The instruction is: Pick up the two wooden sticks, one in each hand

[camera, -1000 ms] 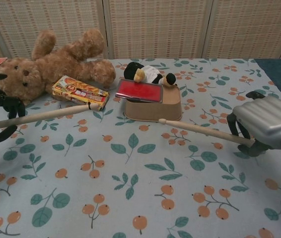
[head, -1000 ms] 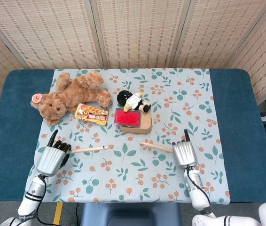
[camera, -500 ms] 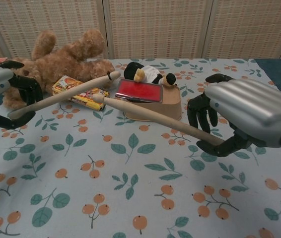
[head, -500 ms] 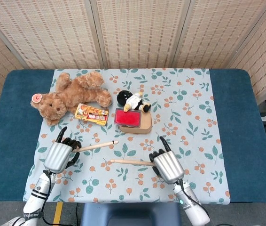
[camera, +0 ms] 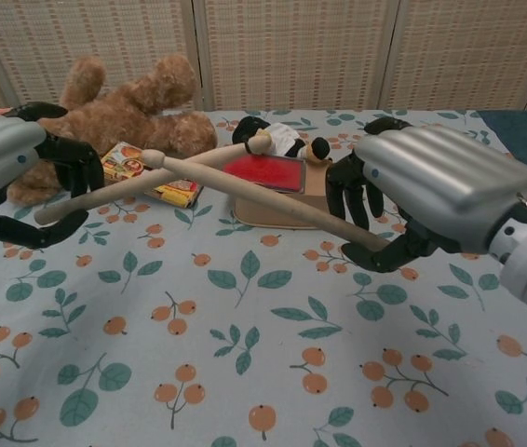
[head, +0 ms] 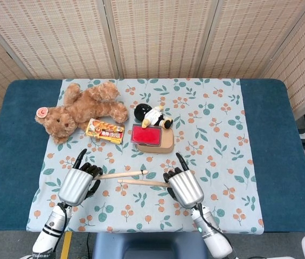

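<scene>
My left hand [head: 78,184] [camera: 7,177] holds one wooden stick [head: 123,174] [camera: 152,177] by its end, lifted above the cloth, tip pointing right. The other wooden stick [head: 141,182] [camera: 263,197] is gripped at its end by my right hand [head: 185,188] [camera: 436,191], its tip pointing left. In the chest view the two sticks cross in the air in front of the yellow snack box. Both hands hover over the near part of the floral tablecloth [head: 158,210].
A brown teddy bear [head: 82,108] [camera: 119,112] lies at the back left beside a yellow snack box [head: 105,130] [camera: 152,174]. A tan box with a red top [head: 152,137] [camera: 277,191] stands mid-table, with a small black-and-white plush toy [head: 151,115] [camera: 280,137] behind it.
Both hands have moved inward and risen with their sticks. The stick tips now overlap and cross near the table's middle; a second ago they lay far apart and low.
</scene>
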Controlling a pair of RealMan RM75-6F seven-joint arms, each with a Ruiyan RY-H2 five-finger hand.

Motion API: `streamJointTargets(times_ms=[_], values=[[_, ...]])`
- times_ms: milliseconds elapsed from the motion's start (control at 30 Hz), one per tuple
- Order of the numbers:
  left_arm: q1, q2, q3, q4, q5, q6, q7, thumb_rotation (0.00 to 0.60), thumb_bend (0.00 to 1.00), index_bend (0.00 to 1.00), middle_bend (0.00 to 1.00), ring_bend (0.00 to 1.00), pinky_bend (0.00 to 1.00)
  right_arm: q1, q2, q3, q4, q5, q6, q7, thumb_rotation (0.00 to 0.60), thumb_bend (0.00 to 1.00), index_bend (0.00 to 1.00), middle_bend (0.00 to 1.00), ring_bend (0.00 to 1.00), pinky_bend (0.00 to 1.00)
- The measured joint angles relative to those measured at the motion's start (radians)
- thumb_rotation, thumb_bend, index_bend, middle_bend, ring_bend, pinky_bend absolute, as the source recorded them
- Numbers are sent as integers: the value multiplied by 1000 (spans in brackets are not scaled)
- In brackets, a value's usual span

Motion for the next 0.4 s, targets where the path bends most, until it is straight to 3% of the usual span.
streamJointTargets(times_ms=[400], values=[[5, -7, 6, -1, 5, 0, 12, 600, 575, 844, 849, 426, 0, -6, 3, 4, 9, 11, -5, -4, 600, 372, 970, 844, 491, 0]])
